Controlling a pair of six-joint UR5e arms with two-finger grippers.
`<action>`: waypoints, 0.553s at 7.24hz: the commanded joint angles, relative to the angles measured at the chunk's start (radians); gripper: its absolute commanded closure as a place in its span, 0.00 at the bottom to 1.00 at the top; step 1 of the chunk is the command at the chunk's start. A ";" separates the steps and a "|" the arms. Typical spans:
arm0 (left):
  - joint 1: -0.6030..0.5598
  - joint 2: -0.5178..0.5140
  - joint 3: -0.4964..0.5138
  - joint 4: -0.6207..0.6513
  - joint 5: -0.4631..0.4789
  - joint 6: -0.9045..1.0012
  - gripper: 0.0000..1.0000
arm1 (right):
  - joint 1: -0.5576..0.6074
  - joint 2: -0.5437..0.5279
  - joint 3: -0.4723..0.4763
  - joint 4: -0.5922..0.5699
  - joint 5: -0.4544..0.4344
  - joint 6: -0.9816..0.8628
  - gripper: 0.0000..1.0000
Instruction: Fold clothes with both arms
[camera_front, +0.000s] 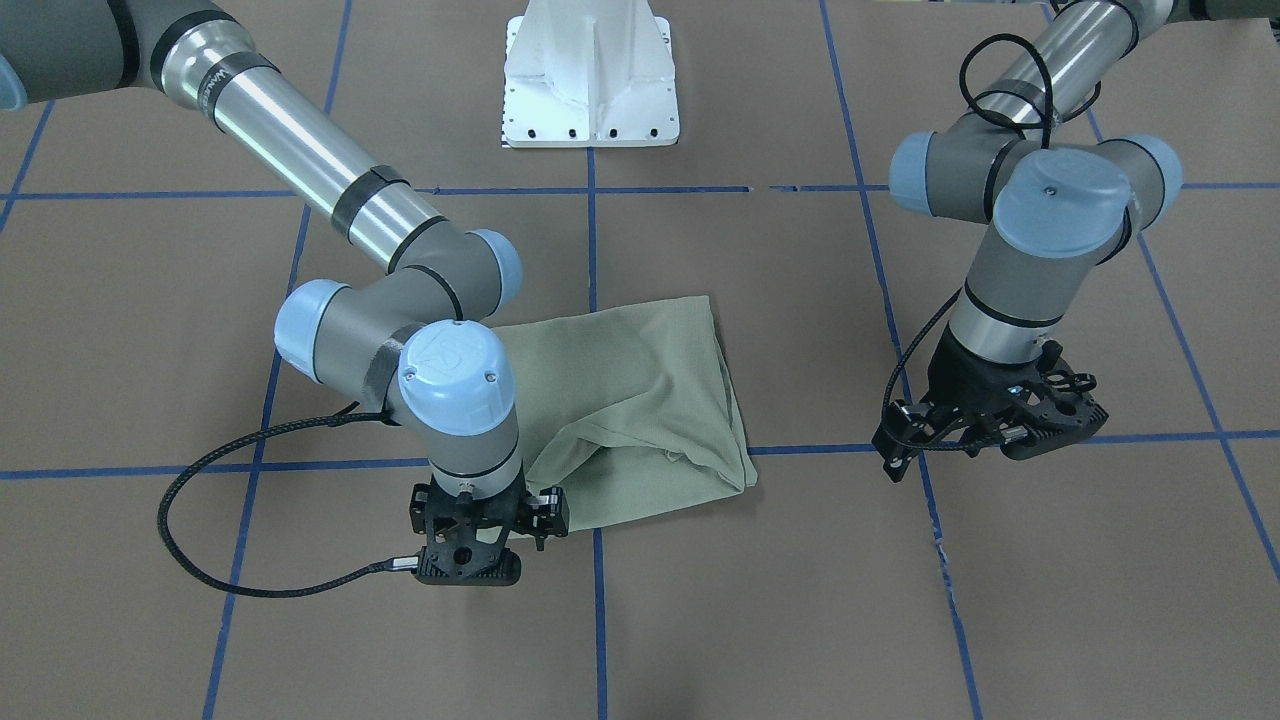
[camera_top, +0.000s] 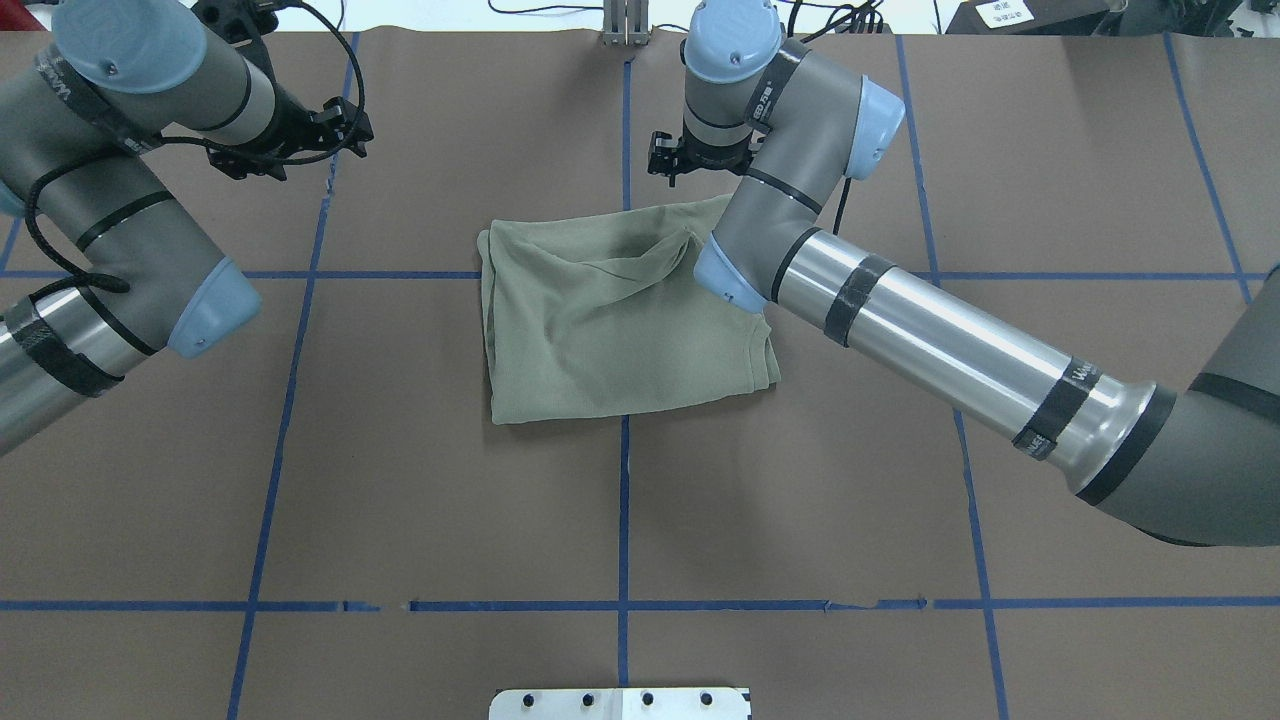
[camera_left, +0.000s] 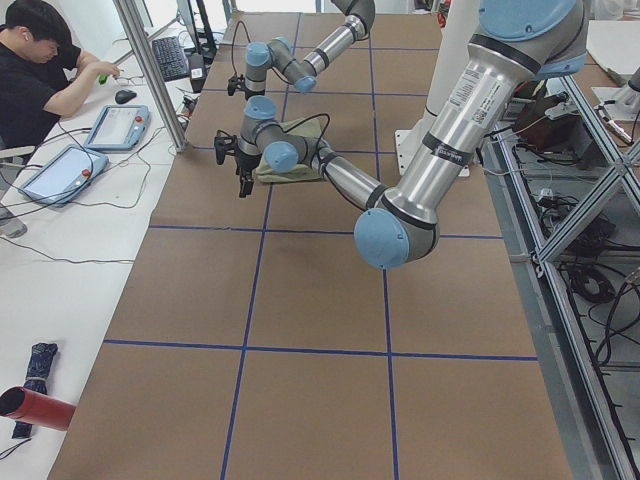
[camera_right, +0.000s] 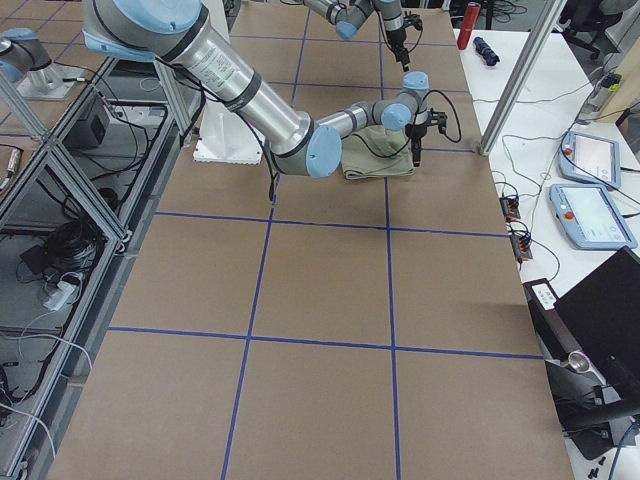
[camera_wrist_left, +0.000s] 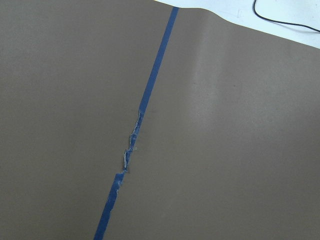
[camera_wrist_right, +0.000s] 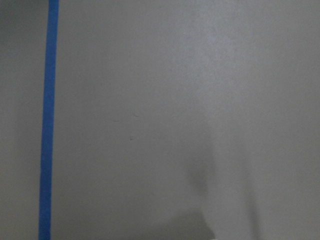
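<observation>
Soft, limp sage-green knit shirt (camera_front: 630, 400) lies folded; I'd pinch its corners (cloth slumps), my black right gripper (camera_front: 468, 542) just beside it, left gripper (camera_front: 990, 420) well apart, and both stand wide open

Brown paper-covered worktop (camera_wrist_left: 235, 150) fills nearly the whole view. One blue tape line (camera_wrist_left: 150, 85) runs across it at a slant, from the top edge just right of centre down to the bottom edge left of centre. About midway along, a torn stretch (camera_wrist_left: 128, 152) of the tape is crumpled and broken, with pale scraps showing. The brown covering ends along a slanted edge at upper right. Beyond it lies a white surface (camera_wrist_left: 300, 10), crossed by a thin black cable (camera_wrist_left: 287, 23).
</observation>
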 joint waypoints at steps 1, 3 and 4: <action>-0.072 0.037 -0.003 -0.008 -0.093 0.149 0.01 | 0.108 -0.126 0.150 -0.045 0.129 -0.106 0.00; -0.195 0.113 -0.027 -0.005 -0.182 0.388 0.01 | 0.220 -0.264 0.339 -0.210 0.192 -0.322 0.00; -0.235 0.200 -0.076 -0.005 -0.185 0.506 0.01 | 0.262 -0.325 0.399 -0.264 0.211 -0.407 0.00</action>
